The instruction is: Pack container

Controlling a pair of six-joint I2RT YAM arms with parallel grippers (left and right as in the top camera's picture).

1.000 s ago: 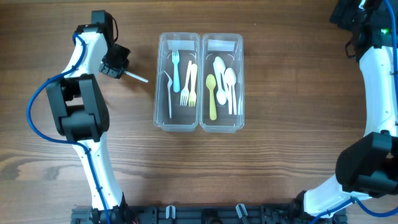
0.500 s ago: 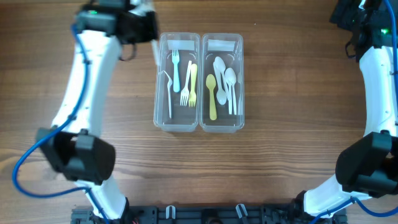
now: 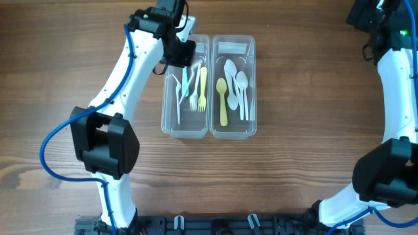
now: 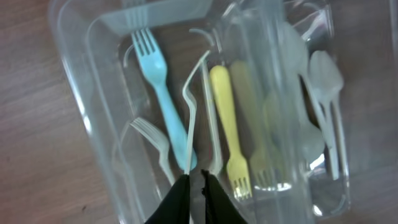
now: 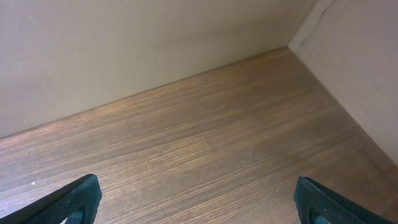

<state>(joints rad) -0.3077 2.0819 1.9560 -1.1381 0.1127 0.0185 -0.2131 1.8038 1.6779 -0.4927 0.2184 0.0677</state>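
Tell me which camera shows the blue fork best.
Left wrist: the blue fork lies nearly whole in its bin, crossed by the clear utensil just released from the left gripper. Overhead shows only its handle; that gripper covers the tines. Right wrist: only table.

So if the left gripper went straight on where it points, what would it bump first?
Probably the blue fork lying in the left bin. The left gripper, having just released a clear fork, points down right over its handle, though how high it hangs is unclear.
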